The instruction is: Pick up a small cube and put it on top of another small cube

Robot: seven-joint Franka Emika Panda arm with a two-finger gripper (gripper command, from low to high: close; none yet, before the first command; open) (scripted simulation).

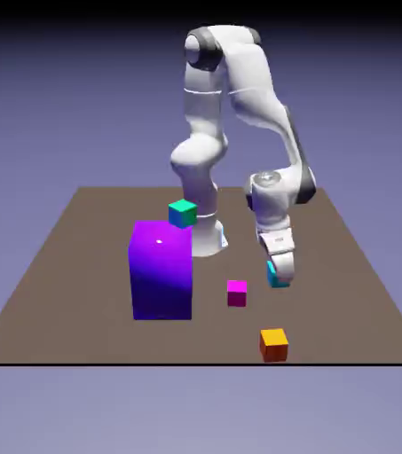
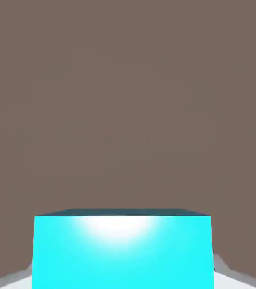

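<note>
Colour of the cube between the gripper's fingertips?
Bright cyan cube, showing best in the hand view.

Smooth, plastic-like, slightly glossy finish seen on cyan cube (image 2: pixel 122 254), w/ white highlight on its face. Matt, smooth brown desk (image 1: pixel 80 266) seen under purple block (image 1: pixel 161 275); block's surface smooth, semi-gloss.
</note>
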